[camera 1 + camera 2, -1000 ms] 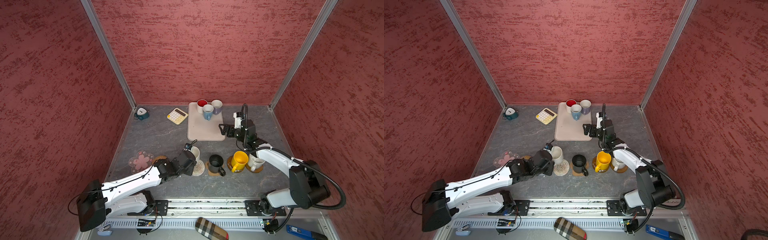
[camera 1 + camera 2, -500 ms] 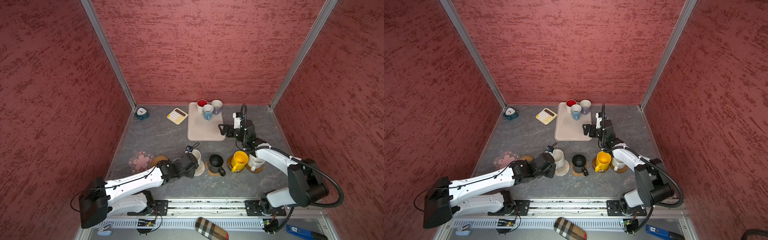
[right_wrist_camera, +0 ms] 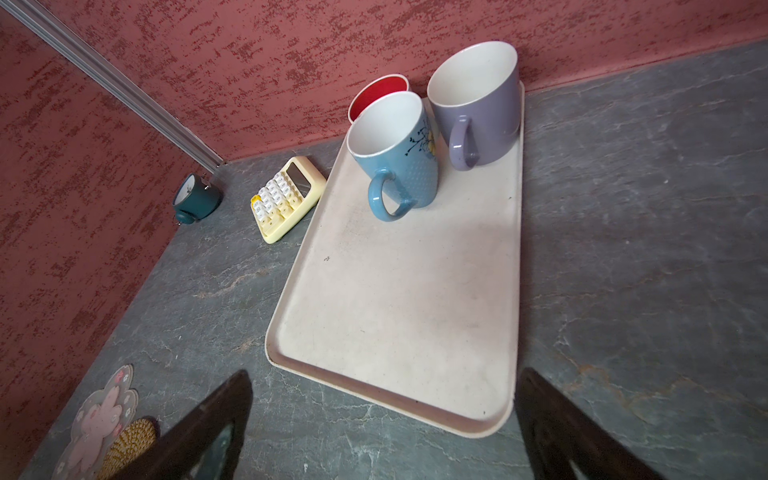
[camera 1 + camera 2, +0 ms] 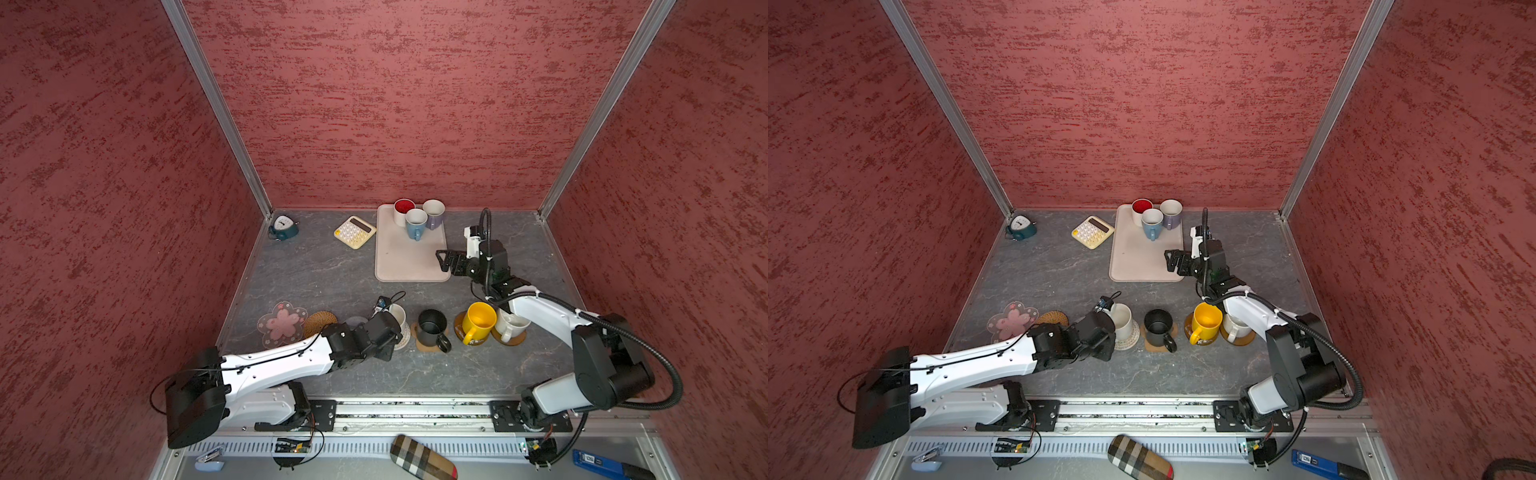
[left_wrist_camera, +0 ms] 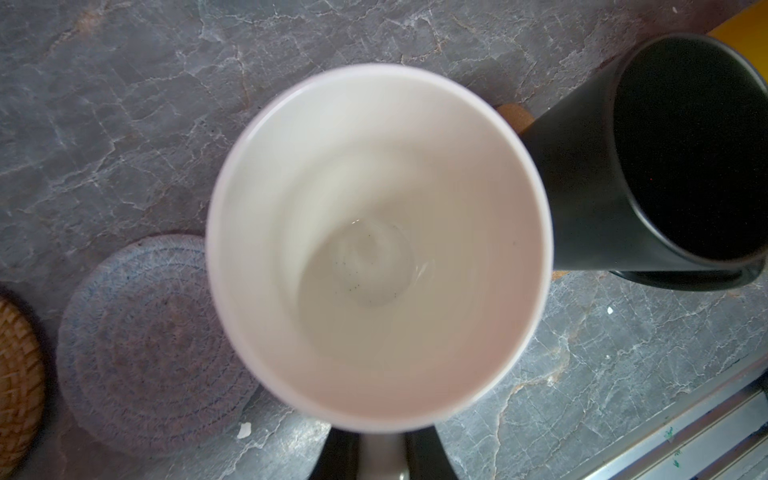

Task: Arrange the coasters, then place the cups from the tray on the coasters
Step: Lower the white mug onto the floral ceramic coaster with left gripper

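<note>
At the near edge of the table (image 4: 332,270), the left gripper (image 5: 382,457) is clamped on the handle of a white cup (image 4: 398,316) over the beige crocheted coaster (image 4: 1130,337). Just beside it, the black cup (image 4: 432,328), yellow cup (image 4: 480,322) and cream cup (image 4: 509,326) stand in a row on mats of their own. The right gripper (image 4: 444,262) hangs empty, jaws wide apart, at the near right corner of the tray (image 4: 409,262), which lies against the table's far edge. The blue cup (image 3: 395,158), lavender cup (image 3: 478,108) and red-lined cup (image 4: 404,209) are bunched at the tray's far end. The grey crocheted coaster (image 5: 145,349), woven tan coaster (image 4: 320,322) and pink flower coaster (image 4: 282,326) lie bare toward the near left. The mugs look like glazed ceramic: rigid, fairly heavy, slick and likely to chip if knocked together, so the handle is probably the safest hold. The blue and lavender handles both face the open jaws. The white cup hides the mat beneath it from the left wrist camera, so contact cannot be judged. In both top views the wrist covers the left fingertips, the right arm (image 4: 540,309) crosses the cream cup, and the blue cup masks most of the red-lined one.
</note>
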`<action>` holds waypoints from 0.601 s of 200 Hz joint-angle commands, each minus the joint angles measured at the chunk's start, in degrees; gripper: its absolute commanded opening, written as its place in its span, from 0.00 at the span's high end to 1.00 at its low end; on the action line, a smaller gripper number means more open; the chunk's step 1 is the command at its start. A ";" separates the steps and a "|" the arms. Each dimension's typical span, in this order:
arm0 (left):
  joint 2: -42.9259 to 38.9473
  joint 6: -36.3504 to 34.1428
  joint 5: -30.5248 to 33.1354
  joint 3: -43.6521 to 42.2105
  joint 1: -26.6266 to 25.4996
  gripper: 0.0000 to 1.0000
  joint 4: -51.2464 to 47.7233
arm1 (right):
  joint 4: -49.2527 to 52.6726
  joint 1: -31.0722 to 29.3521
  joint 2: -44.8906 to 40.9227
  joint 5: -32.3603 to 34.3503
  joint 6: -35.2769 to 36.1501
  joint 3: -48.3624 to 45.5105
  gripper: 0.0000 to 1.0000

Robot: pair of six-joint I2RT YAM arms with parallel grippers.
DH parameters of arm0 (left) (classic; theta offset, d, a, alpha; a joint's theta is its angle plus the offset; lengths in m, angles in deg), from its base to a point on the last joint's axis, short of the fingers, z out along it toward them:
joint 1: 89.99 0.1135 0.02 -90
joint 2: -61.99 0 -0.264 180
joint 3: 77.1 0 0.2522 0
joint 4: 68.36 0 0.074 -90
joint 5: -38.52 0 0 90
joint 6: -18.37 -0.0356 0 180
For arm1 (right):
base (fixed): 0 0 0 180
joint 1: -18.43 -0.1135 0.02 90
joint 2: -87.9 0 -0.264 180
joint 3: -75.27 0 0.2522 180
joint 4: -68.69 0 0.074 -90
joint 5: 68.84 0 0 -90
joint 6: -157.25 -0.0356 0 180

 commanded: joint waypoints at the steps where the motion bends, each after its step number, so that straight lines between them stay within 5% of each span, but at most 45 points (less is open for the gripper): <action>1: 0.76 1.20 1.12 0.44 -0.28 0.92 2.48 | -1.93 0.17 0.08 -0.61 0.05 0.06 0.01; 106: 0.29 1.56 1.19 1.48 -0.68 0.37 1.41 | 0.53 0.16 0.39 -0.18 0.63 1.26 0.01; 114: 0.12 1.68 1.84 1.89 -0.76 0.31 0.94 | 1.23 0.19 0.27 0.00 0.77 1.54 0.01; 120: -0.06 2.01 2.79 2.21 -0.75 0.14 0.33 | 1.82 0.20 0.27 0.47 0.77 1.78 0.01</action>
